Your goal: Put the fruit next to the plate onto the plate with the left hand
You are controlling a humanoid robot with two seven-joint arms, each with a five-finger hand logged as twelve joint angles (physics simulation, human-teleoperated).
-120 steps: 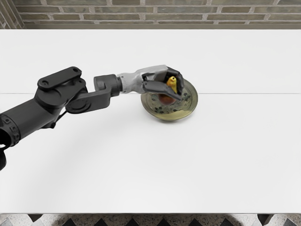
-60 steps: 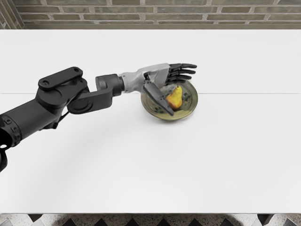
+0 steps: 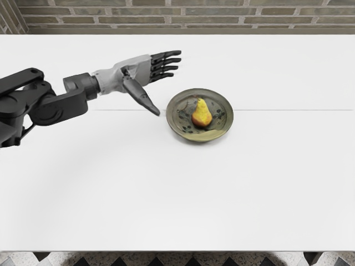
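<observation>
Nearest: white flat table. Mid-table: round olive-green patterned ceramic plate; we record the yellow-orange pear lying inside it, narrow end pointing away from us. Left of the plate and clear of it: grey-and-black five-finger left hand, fingers spread wide, holding nothing. Farthest: brown brick wall. We judge the placing done, with only parking the arm left.

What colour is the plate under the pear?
Olive green with dark markings, seen in the head view: plate, pear.
</observation>
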